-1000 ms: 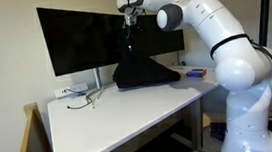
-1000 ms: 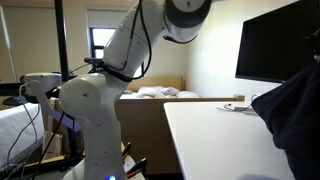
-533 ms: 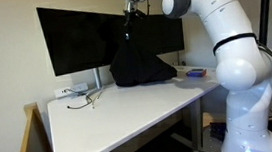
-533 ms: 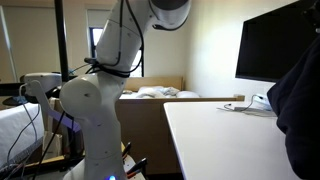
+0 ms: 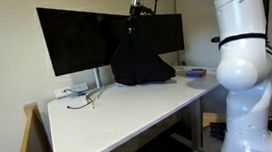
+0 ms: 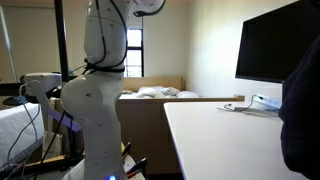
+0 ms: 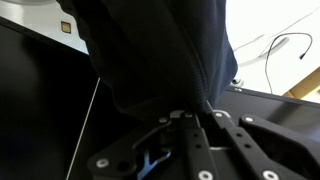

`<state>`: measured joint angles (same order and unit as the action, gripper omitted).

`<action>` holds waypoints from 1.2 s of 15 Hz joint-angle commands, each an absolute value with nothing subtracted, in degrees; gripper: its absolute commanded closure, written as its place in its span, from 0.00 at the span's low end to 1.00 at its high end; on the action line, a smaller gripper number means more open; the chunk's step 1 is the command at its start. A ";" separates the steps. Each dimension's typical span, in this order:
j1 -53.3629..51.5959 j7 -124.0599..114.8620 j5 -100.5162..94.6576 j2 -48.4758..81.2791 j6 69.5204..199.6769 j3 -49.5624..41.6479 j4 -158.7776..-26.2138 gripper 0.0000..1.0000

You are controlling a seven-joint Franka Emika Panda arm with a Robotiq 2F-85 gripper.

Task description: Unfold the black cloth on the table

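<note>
The black cloth [image 5: 138, 61] hangs from my gripper [image 5: 136, 13] high above the white table [image 5: 119, 113], in front of the monitors. Its lower edge still rests on the table's far side. In an exterior view the cloth [image 6: 303, 105] shows at the right edge. In the wrist view the cloth [image 7: 160, 50] hangs down from the shut fingers [image 7: 190, 118], which pinch its top.
Two black monitors [image 5: 77, 38] stand at the back of the table. A cable and glasses-like wire [image 5: 83, 96] lie at the back left, small items [image 5: 194, 72] at the back right. The robot base [image 5: 240, 96] stands by the table's right side.
My gripper has risen with the cloth, pulling it from a low tent shape into a taller hanging drape. The arm has lifted upward, its upper part out of the frame.
</note>
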<state>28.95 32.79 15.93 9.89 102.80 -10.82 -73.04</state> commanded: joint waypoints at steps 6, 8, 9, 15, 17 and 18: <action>24.97 31.79 7.00 -10.43 109.67 -14.02 -101.65 0.96; 23.32 31.64 3.17 -15.32 108.73 -14.89 -107.81 0.96; 22.32 31.44 1.12 -17.92 108.49 -15.38 -111.03 0.96; 19.08 30.68 -10.66 -35.60 106.41 -15.59 -131.26 0.94; 18.67 29.92 -13.19 -42.26 104.67 -15.31 -137.52 0.64; 21.52 30.31 -12.65 -45.51 103.53 -12.80 -140.48 0.60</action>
